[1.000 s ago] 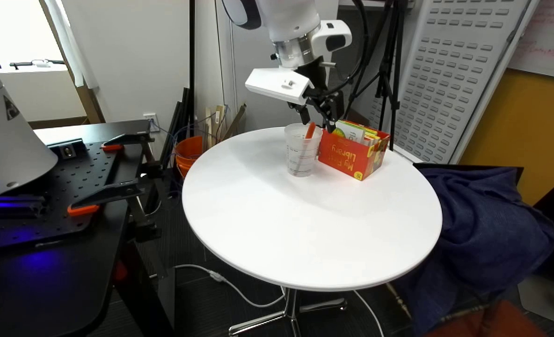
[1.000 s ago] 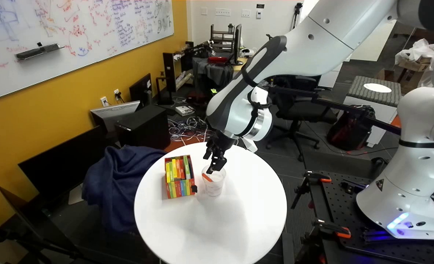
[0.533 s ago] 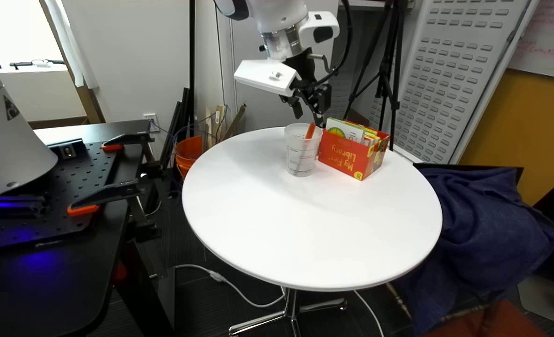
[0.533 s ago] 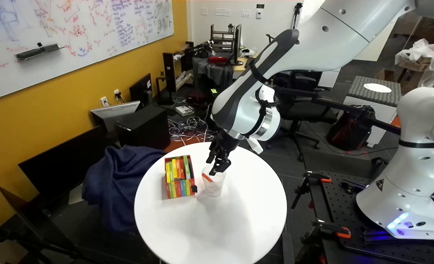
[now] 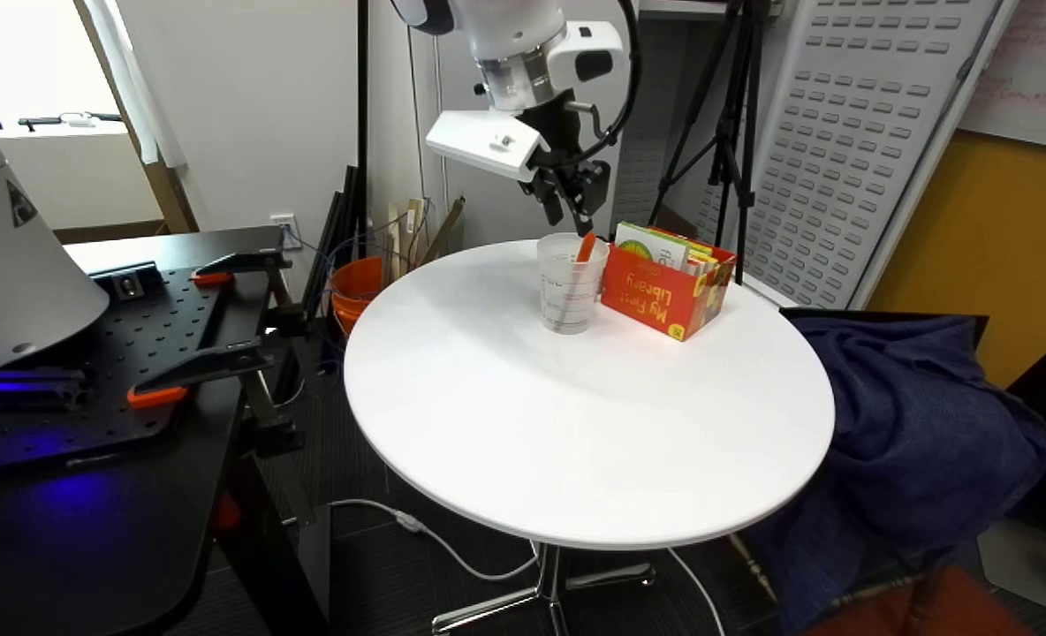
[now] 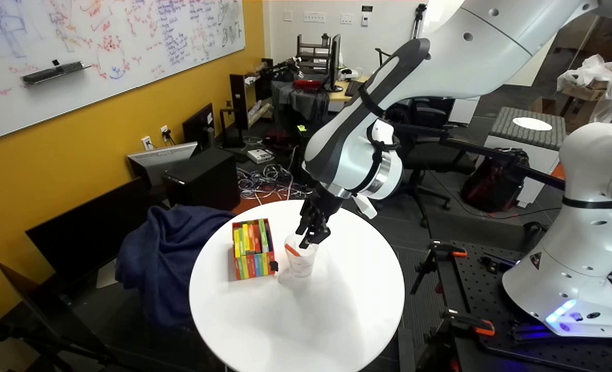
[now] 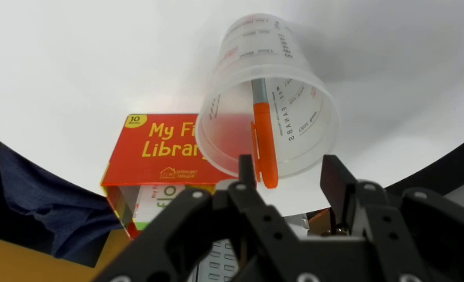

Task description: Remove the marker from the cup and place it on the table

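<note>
The clear cup (image 5: 565,300) stands upright on the round white table (image 5: 576,442). It also shows in an exterior view (image 6: 302,264) and in the wrist view (image 7: 261,43). The orange marker (image 7: 266,141) with a grey lower part leans inside the cup, its orange end sticking out over the rim. The marker end shows in both exterior views (image 5: 586,247) (image 6: 292,250). My gripper (image 7: 288,162) is open and empty, tilted above the cup's rim. In the wrist view the marker's end appears between the fingertips, close to the left finger. The gripper shows in both exterior views (image 5: 569,221) (image 6: 302,237).
A red box of small books (image 5: 664,287) stands close beside the cup, also seen in the wrist view (image 7: 165,149). A black desk (image 5: 117,495) with clamps stands beside the table. A dark blue cloth (image 5: 912,442) lies over something at the table's other side.
My open gripper has shifted left in an exterior view and slightly right in an exterior view, away from the book box. The cup, marker and box have not moved.
</note>
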Motion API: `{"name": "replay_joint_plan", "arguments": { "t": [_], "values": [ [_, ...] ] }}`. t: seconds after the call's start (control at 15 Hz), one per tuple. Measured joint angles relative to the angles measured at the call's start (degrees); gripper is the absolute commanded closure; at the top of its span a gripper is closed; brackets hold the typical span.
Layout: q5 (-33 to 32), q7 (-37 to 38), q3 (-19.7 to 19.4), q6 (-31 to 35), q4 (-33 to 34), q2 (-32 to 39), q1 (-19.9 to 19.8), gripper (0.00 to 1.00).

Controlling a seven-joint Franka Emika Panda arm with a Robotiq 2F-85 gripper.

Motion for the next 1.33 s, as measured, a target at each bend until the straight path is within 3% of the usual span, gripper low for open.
{"name": "replay_joint_plan", "arguments": {
  "t": [1.33],
  "values": [
    [-0.01,0.0,0.07,-0.23,4.03,5.22,-0.08,0.49]
  ]
}}
